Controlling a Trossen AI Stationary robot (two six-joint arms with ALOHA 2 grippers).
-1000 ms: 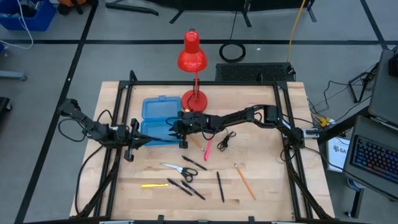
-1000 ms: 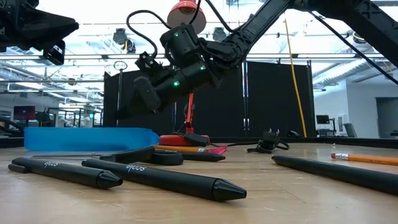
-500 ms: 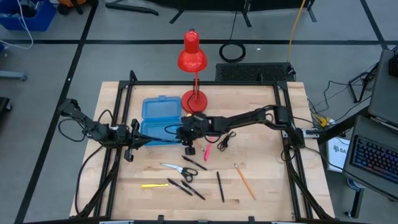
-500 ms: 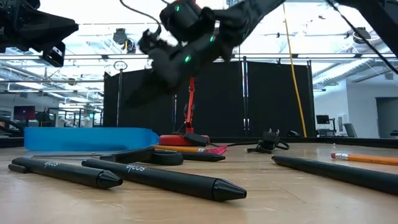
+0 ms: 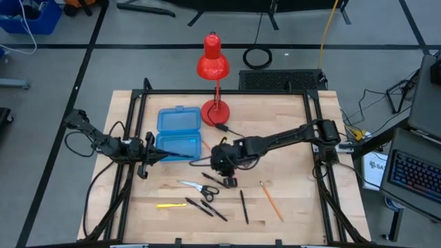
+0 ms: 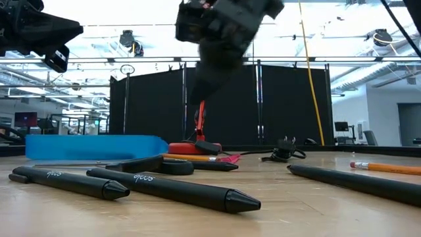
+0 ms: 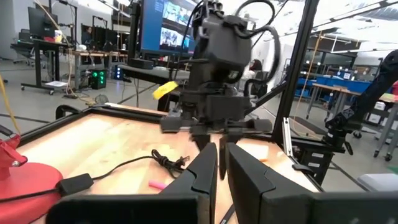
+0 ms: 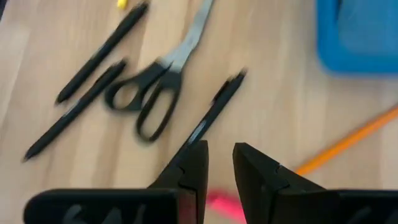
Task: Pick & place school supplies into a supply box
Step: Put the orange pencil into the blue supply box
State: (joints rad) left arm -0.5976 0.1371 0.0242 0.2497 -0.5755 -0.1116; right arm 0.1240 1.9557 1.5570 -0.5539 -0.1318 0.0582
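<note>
The blue supply box lies open on the table's left half, and shows as a blue band in the low view. My right gripper hangs above the table, fingers down, open by a narrow gap and holding nothing. Just past its fingers lie a black pen, the scissors, an orange pencil and a pink pencil. More black pens, a yellow pencil and another orange pencil lie flat toward the near edge. My left gripper waits shut beside the box's left side.
A red desk lamp stands behind the box, its base on the table and its black cord trailing under my right arm. Black frame rails border the tabletop. Bare wood lies on the right half.
My right gripper has left the box's right edge and swung toward the near edge and a little right, rising in the low view. It now hangs over the pens and scissors. The supplies on the table have not moved.
</note>
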